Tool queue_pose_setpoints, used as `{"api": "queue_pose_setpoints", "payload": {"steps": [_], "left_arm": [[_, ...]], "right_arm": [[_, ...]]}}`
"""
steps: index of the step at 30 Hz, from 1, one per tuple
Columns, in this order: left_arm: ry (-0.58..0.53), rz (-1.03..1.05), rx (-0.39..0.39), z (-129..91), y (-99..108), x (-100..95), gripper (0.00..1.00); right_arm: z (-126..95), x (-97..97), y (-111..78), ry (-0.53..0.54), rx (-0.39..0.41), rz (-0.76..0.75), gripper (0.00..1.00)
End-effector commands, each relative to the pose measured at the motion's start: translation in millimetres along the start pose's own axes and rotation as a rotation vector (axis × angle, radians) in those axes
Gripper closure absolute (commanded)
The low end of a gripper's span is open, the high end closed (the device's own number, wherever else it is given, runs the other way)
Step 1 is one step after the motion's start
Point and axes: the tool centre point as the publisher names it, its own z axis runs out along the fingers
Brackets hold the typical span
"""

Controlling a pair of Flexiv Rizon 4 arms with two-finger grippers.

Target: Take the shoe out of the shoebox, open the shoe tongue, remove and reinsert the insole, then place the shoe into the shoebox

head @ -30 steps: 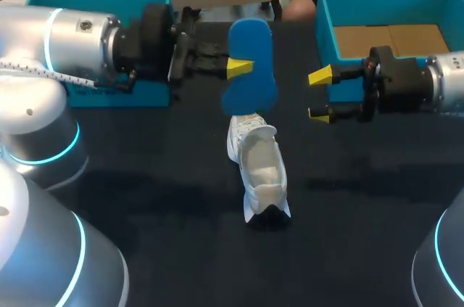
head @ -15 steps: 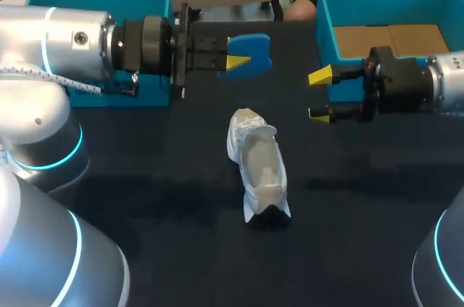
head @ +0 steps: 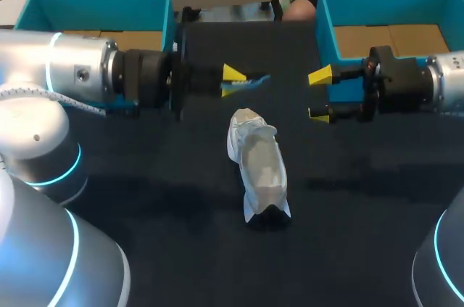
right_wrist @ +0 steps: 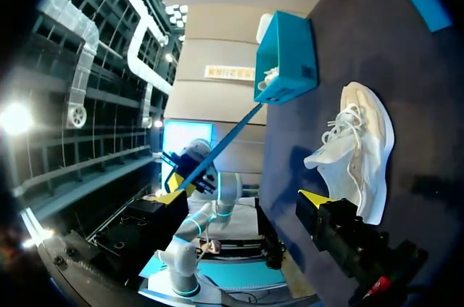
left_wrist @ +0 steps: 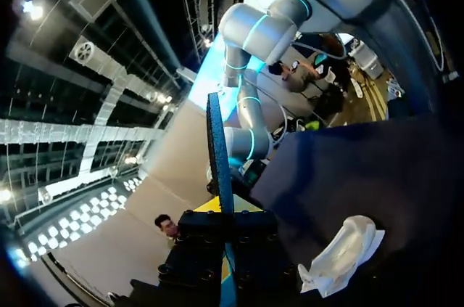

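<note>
Blue insole point(head: 257, 79) clamped edge-on btwn L fingers point(head: 232, 72), near white shoe point(head: 259, 165), prob. angled for reinsertion. R fingers point(head: 320, 76) apart, empty, on standby.

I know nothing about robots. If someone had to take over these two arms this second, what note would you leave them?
Left gripper: fingers shut on the blue insole, held edge-on above the table, just beyond the shoe.
Right gripper: open and empty, by the near corner of the right teal box.
White shoe: lying on the table between the arms, outside both boxes; the left teal box is at the far left.
Done: shoe taken out, insole removed.
Left: put the insole back into the shoe, then place the shoe in the shoebox.
</note>
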Motion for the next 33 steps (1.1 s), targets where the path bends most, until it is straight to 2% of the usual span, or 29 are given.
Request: {"api": "queue_pose_setpoints", "payload": {"steps": [1, 2, 4, 21, 27, 33], "left_arm": [[0.002, 0.173, 0.023, 0.0, 8.1, 7.1, 1.0], [-0.003, 0.162, 0.058, -0.2, 8.3, 10.5, 1.0], [-0.019, 0.179, 0.039, 0.6, 11.5, 15.2, 1.0], [-0.016, 0.183, 0.042, 1.1, 11.8, 18.0, 1.0], [0.018, 0.359, 0.006, 0.0, 15.5, 32.6, 1.0], [-0.002, 0.507, -0.009, -2.1, 17.9, 38.5, 1.0]], "right_arm": [[1.1, 0.1, -0.4, -0.003, -0.002, 0.001, 0.0], [1.1, 0.1, -0.4, -0.003, -0.002, 0.001, 0.0], [1.1, 0.1, -0.4, -0.003, -0.002, 0.001, 0.0], [1.1, 0.1, -0.4, -0.003, -0.002, 0.001, 0.0], [1.1, 0.1, -0.4, -0.003, -0.002, 0.001, 0.0], [1.1, 0.1, -0.4, -0.003, -0.002, 0.001, 0.0]]}}
